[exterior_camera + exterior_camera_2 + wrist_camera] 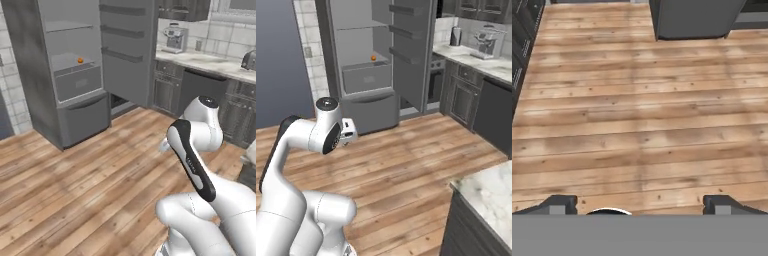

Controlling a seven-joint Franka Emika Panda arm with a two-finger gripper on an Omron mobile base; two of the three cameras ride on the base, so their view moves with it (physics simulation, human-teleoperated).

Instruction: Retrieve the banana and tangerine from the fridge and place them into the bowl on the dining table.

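The tangerine point(80, 60) sits on a shelf inside the open fridge point(75, 75), well ahead of and above the claw point(639, 205), across bare wood floor point(637, 125). The claw faces down at the floor, jaws spread fully, holding nothing.

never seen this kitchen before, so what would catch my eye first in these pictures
The tall grey fridge stands wide open across the wooden floor, and a tiny orange tangerine sits alone on a shelf above its inner drawer, the one bright spot. In the foreground the white arm is folded up, and the gripper points down at bare planks with its jaws wide apart and nothing between them.
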